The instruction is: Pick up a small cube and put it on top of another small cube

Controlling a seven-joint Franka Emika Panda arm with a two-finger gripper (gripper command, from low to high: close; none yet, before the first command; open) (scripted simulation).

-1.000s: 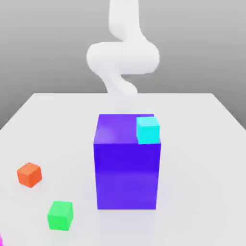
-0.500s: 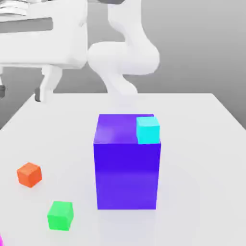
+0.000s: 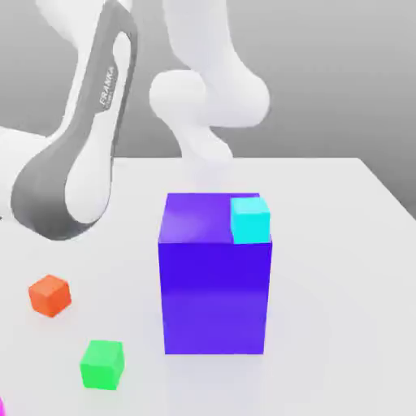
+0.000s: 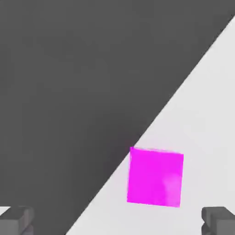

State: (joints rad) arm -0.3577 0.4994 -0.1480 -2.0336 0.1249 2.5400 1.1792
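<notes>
In the hand view a magenta small cube lies on the white table right by its edge. My gripper hangs above it, open, its two grey fingertips far apart with nothing between them. The exterior view has a cyan small cube resting on the top right corner of a large blue block. An orange small cube and a green small cube lie on the table at the exterior view's left.
A thick white and grey arm link reaches over the table's left side in the exterior view. The white table ends in a straight edge close to the magenta cube, with dark floor beyond it.
The arm has swung down over the exterior view's left: first out of sight, then the hand at the upper left, now a large link there. No cube has moved.
</notes>
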